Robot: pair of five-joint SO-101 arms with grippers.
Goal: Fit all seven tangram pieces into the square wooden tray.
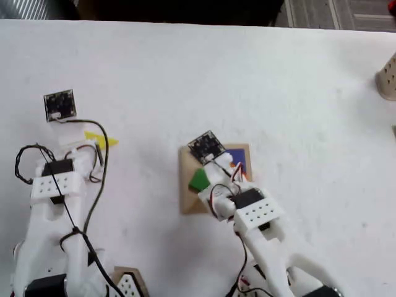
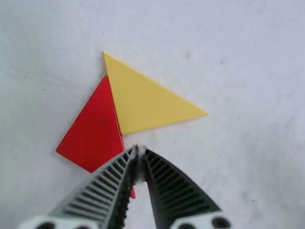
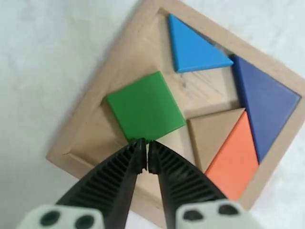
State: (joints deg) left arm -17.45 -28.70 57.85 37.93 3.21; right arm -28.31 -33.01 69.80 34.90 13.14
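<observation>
Right pincer (image 3: 145,151) pressed together, tips at corner of green wooden square (image 3: 145,107) lying askew in square wooden tray (image 3: 71,143). Left pincer (image 2: 138,155) pressed together at edge of red triangle (image 2: 93,133), which touches yellow triangle (image 2: 143,100) on white bench (image 2: 238,47). Risk: an off-centre push spins the square and wedges it against plain wooden triangle (image 3: 214,131).

White plastic arms (image 1: 55,185), black servos (image 1: 247,198), looping black cables (image 1: 104,162), ribbed dark-grey gripper fingers (image 2: 174,191).

end effector (image 3: 146,155): closed, tips at green square (image 3: 145,107) corner | square inside tray (image 3: 95,95)
</observation>
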